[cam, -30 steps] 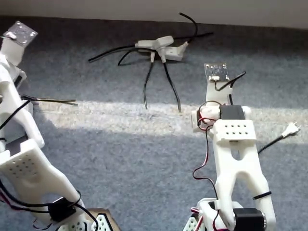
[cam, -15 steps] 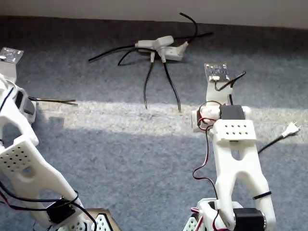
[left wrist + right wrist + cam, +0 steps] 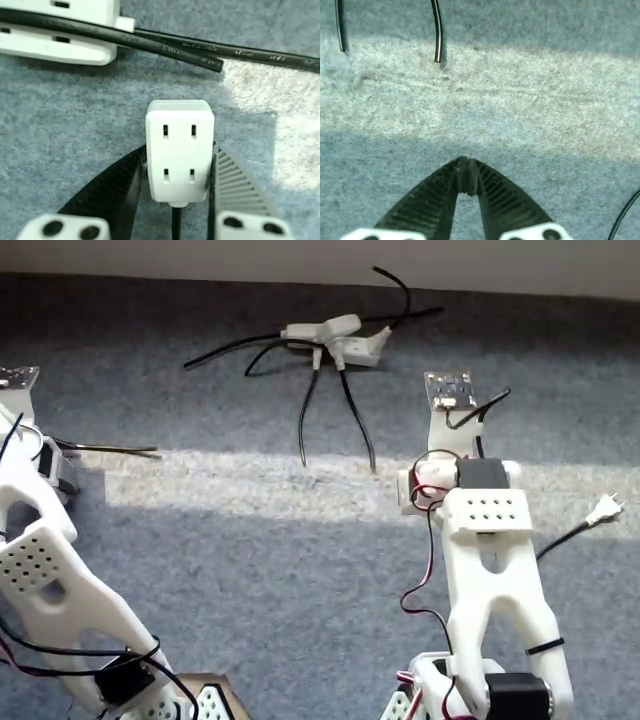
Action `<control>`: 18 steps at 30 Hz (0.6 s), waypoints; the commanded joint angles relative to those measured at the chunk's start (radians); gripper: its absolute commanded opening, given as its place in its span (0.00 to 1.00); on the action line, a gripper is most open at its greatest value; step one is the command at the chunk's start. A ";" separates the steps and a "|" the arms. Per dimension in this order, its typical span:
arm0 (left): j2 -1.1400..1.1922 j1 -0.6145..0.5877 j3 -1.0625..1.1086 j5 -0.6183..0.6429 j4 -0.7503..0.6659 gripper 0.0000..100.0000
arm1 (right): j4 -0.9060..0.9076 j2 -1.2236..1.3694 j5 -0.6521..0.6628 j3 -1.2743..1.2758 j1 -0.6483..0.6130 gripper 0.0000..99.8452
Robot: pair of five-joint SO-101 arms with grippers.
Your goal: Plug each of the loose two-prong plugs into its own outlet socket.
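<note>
A white outlet block (image 3: 179, 127) with two pairs of slots lies on the grey carpet. My left gripper (image 3: 179, 150) is shut on its sides, and the block's black cord runs back between the fingers. Beside it lies another white outlet strip (image 3: 57, 30) with black cables (image 3: 170, 46) across it. At the far middle of the carpet sits a white cluster of outlets and plugs (image 3: 335, 340) with black cables. A loose two-prong plug (image 3: 605, 507) lies at the right edge. My right gripper (image 3: 467, 176) is shut and holds nothing, low over bare carpet.
The left arm (image 3: 40, 550) stands at the left edge, the right arm (image 3: 485, 515) at centre right. Two black cable ends (image 3: 338, 445) trail toward the middle from the far cluster. A thin black cable (image 3: 110, 449) lies near the left arm.
The left arm's wrist has dropped and drawn back toward the near left edge. The right arm, the far cluster and the loose plug have not moved.
</note>
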 commanded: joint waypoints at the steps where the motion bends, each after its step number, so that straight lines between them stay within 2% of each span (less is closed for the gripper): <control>1: 0.077 0.033 -0.002 0.005 -0.003 0.19 | -0.010 -0.030 0.000 -0.007 -0.008 0.01; 6: 0.137 0.051 -0.005 0.005 -0.003 0.17 | -0.008 -0.030 0.000 -0.005 -0.008 0.01; 10: 0.130 0.113 -0.035 0.005 0.009 0.01 | -0.008 -0.030 0.000 -0.008 -0.008 0.01; 18: 0.001 0.343 -0.243 0.005 0.281 0.00 | -0.008 -0.030 -0.002 -0.015 0.041 0.01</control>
